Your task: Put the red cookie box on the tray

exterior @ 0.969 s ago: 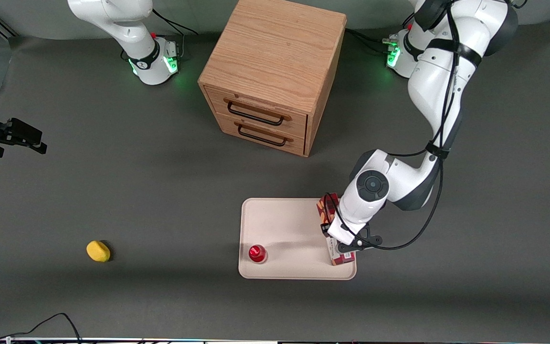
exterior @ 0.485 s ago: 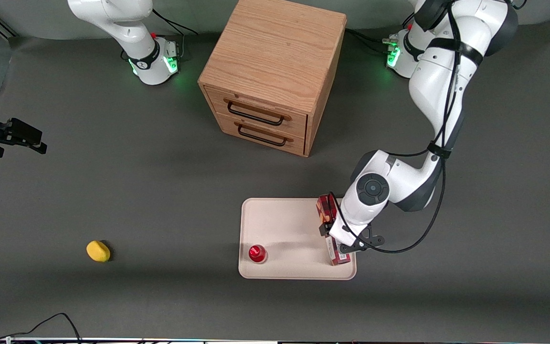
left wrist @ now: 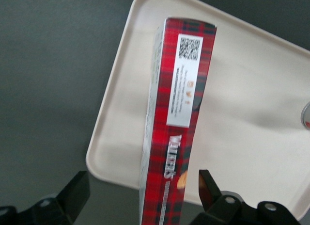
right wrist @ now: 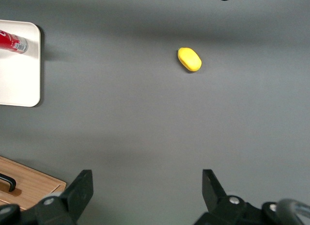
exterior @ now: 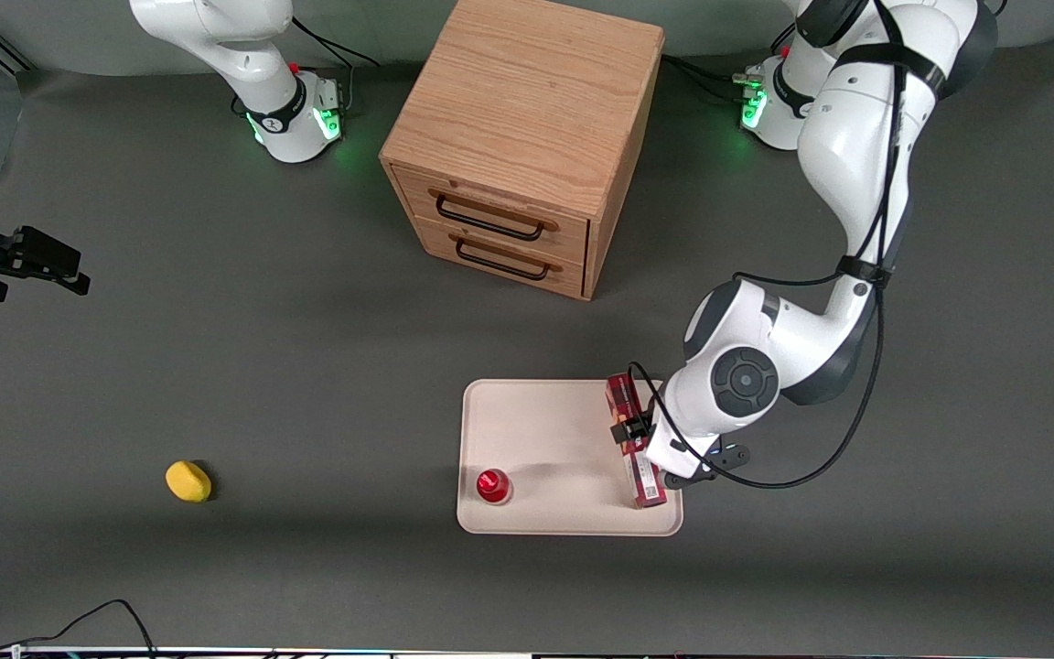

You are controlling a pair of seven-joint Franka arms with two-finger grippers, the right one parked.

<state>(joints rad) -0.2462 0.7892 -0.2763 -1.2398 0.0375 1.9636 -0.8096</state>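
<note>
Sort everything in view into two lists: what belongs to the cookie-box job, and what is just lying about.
Belongs to the job:
red cookie box, standing on edge on the tray
tray
gripper, around the box, fingers open

Just lying about:
red-capped bottle, on the tray
yellow object, toward the parked arm's end of the table
wooden drawer cabinet

The gripper (exterior: 639, 437) hangs over the tray (exterior: 545, 430), fingers (left wrist: 207, 182) spread wide with the red cookie box (exterior: 634, 444) between them. One finger has a gap to the box; the other's clearance cannot be told. A red-capped bottle (exterior: 493, 485) stands well apart.
</note>
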